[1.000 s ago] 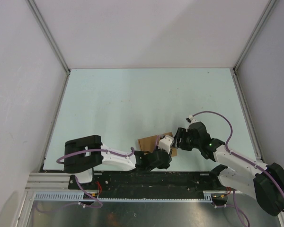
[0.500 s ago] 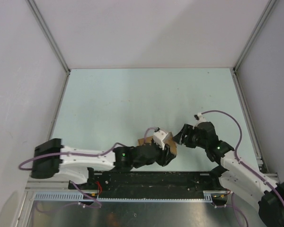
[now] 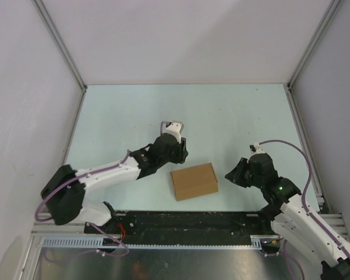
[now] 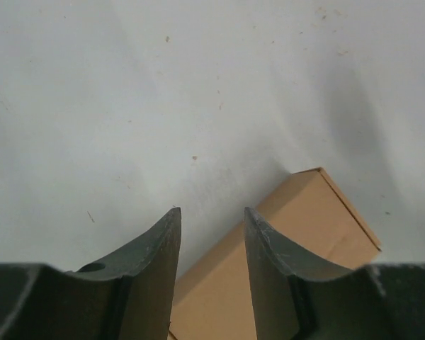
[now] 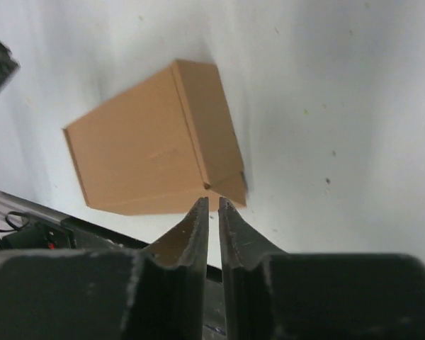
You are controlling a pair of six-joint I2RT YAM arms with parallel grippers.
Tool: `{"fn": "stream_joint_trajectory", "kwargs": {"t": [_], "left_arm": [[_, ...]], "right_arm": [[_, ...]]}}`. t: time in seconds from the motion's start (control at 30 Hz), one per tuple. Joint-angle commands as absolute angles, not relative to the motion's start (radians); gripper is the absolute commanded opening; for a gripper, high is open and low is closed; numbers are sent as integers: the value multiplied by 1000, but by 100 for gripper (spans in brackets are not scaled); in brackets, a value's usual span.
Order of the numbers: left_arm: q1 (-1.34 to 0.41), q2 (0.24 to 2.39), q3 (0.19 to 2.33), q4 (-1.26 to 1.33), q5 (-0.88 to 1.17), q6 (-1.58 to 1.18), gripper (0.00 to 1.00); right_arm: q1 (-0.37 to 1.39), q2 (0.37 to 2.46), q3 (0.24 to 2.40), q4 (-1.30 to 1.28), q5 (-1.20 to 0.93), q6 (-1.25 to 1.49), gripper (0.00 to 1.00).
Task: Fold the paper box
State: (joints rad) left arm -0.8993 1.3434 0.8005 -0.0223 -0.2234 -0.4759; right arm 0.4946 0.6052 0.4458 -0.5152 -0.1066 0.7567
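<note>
The paper box (image 3: 194, 181) is a closed brown cardboard block lying flat on the pale table, near the front edge, with nothing touching it. My left gripper (image 3: 177, 154) hovers just beyond its far-left corner. In the left wrist view the left gripper (image 4: 212, 210) stands open and empty, with the box (image 4: 304, 212) below and to the right of the fingers. My right gripper (image 3: 233, 174) sits a short way off the box's right end. In the right wrist view the right gripper (image 5: 212, 199) has its jaws almost together, gripping nothing, and the box (image 5: 142, 149) lies ahead.
The pale table (image 3: 163, 111) is bounded by white walls with metal frame posts (image 3: 303, 116) at left and right. A black mounting rail (image 3: 181, 219) runs along the near edge just in front of the box.
Both grippers have left the box. The left arm swung out and away to its far-left side. The right arm drew back to the right and closed its jaws. The box now lies free.
</note>
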Motion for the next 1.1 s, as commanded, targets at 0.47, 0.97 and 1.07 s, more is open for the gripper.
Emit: {"fn": "stream_joint_trajectory", "kwargs": {"t": [0.47,0.97,1.07], "left_arm": [[-839,1772,1129,-106,-14,-327,41],[-925,1795,1055,-103,37,-359,39],[-936,1793,1037,-104,41,-373,38]], "right_arm": [[834,710,462,-605,158,1042,0],[828,965,439,-405,115,1042,0],[813,974,436,-411,110,1035,0]]}}
